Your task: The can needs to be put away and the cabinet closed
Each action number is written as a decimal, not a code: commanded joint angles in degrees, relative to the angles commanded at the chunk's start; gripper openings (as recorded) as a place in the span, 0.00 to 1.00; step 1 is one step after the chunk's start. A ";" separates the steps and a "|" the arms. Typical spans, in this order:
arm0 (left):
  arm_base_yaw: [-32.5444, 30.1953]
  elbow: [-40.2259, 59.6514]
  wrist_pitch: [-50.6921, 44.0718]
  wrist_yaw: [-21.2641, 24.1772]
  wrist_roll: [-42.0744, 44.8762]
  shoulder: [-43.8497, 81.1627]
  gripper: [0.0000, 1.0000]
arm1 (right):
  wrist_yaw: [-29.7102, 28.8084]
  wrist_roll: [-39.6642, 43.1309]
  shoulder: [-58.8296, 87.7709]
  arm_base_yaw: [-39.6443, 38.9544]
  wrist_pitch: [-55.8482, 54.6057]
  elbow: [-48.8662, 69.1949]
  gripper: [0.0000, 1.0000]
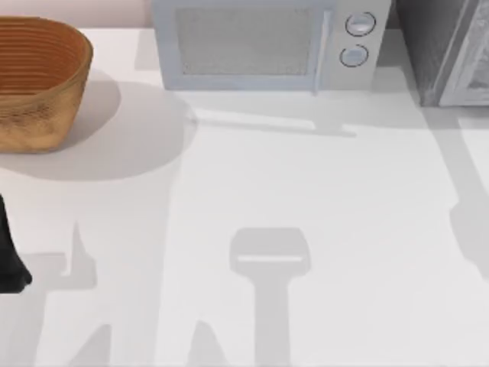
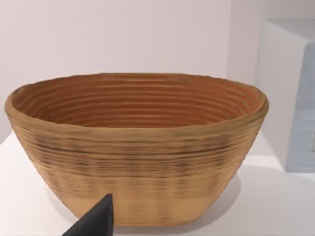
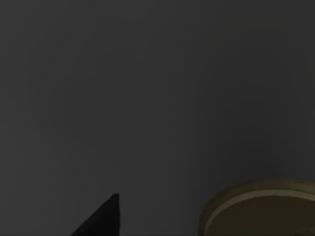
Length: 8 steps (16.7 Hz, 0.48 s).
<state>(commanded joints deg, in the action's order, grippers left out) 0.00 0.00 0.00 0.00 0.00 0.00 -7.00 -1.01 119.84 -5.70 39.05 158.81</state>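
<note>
The right gripper (image 3: 104, 219) shows as a dark wedge at the edge of its own wrist view, which is dark. Whether it is released, clenched or grasping something cannot be told. Close beside it in that view lies the curved rim of a round, dull gold disc, which fits the top of the can (image 3: 261, 209). Its label and body are out of sight. The plain dark surface behind suggests the can is inside some shaded space, probably the cabinet (image 1: 439, 53), though that is a judgement only.

The cabinet stands at the far right corner of the table (image 1: 306, 199) in the top view. It is a grey, speckled box with a paler panel at its outer side, and it cannot be told whether that panel is an open door. If the can is already inside, the step in hand is putting it away. The next move would then call for a clean release, a straight withdrawal without tipping the tin, and a push to shut the cabinet.

The left arm (image 1: 9, 256) is parked at the table's left edge. Its gripper (image 2: 98, 219) faces the wicker basket (image 1: 38, 76), and its state cannot be told either. The basket is oval, ribbed and tan, with a warmer orange inside. Beside it stands the smooth, pale blue-grey microwave (image 1: 267, 42), boxy, with a mesh window and two round dials. The table is matt white.
</note>
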 joint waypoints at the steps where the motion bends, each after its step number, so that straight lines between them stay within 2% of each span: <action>1: 0.00 0.00 0.00 0.00 0.00 0.00 1.00 | 0.00 0.00 0.00 0.00 0.00 0.00 1.00; 4: 0.00 0.00 0.00 0.00 0.00 0.00 1.00 | 0.17 0.03 -2.41 0.15 -0.78 -3.11 1.00; 8: 0.00 0.00 0.00 0.00 0.00 0.00 1.00 | 0.78 0.13 -11.55 0.68 -3.74 -14.99 1.00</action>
<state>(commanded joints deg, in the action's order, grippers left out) 0.00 0.00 0.00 0.00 0.00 0.00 -6.22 -0.88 108.29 -5.02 35.31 143.83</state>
